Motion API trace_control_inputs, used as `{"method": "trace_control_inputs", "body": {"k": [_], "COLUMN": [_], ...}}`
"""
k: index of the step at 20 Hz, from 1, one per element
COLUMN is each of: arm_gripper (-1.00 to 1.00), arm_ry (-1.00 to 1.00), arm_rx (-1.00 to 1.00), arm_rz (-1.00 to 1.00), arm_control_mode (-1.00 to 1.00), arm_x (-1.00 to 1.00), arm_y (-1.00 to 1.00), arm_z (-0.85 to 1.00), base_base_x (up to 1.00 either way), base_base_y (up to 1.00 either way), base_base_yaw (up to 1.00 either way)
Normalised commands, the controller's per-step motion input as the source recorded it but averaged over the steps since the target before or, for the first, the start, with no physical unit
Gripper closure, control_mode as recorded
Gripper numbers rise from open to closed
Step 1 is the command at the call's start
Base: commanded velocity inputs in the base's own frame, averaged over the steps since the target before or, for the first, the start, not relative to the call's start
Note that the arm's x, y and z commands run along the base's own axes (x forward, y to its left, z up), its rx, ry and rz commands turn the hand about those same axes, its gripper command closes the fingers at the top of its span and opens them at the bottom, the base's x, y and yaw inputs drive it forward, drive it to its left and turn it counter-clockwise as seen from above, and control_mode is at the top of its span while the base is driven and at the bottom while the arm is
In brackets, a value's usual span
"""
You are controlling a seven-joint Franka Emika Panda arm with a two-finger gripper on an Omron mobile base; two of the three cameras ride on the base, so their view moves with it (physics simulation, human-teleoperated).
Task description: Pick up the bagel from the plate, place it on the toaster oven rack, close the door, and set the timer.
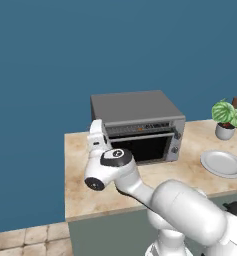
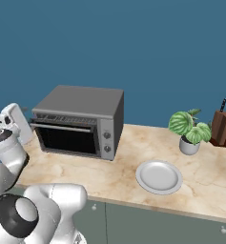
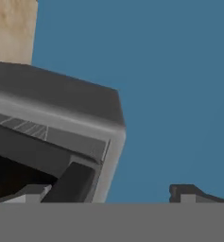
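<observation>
Toaster oven (image 1: pixel 137 127) sat on the beige marbled counter (image 1: pixel 80 190), toward its left end, backed by a blue wall (image 1: pixel 65 50). The oven's long axis ran left to right along the counter, and its front faced the robot. The door (image 2: pixel 66 138) stood nearly upright with dark glass and a thin handle bar along its top edge. In the left base view a small orange-brown spot showed behind the upper slot of the oven front; whether this was the bagel could not be told. The knob panel (image 2: pixel 106 139) sat at the oven's right end, with two small round knobs one above the other.

The plate (image 2: pixel 159 176) lay flat on the counter well to the right of the oven, its dish showing bare white. Further right stood a potted plant (image 2: pixel 188 131) in a white pot, and beyond it a brown knife block (image 2: pixel 221 127) near the wall.

The gripper (image 3: pixel 118 194) was at the oven's left front corner, beside the door's left edge. Its dark fingertips (image 3: pixel 73 182) stood wide apart with nothing between them, one overlapping the oven's corner in the hand view, the other against the blue wall.
</observation>
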Motion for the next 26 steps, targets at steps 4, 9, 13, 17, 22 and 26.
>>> {"method": "trace_control_inputs", "body": {"k": [4, 9, 13, 17, 22, 26], "arm_gripper": [-1.00, -1.00, -1.00, -1.00, -1.00, -1.00], "arm_ry": [0.07, 0.17, 0.23, 0.24, 0.25, 0.28], "arm_rx": [0.00, 0.00, 0.00, 0.00, 0.00, 0.00], "arm_rz": [0.23, 0.19, 0.14, 0.08, 0.01, 0.00], "arm_control_mode": [-1.00, -1.00, -1.00, -1.00, -1.00, -1.00], "arm_x": [0.79, 0.60, 0.39, 0.09, -0.05, -0.15], "arm_y": [-0.01, 0.00, 0.00, 0.00, 0.00, 0.00], "arm_z": [-0.11, -0.29, -0.44, -0.47, -0.54, -0.69], "base_base_x": [0.00, 0.00, 0.00, 0.00, 0.00, 0.00], "base_base_y": [0.00, 0.00, 0.00, 0.00, 0.00, 0.00], "base_base_yaw": [0.00, 0.00, 0.00, 0.00, 0.00, 0.00]}}
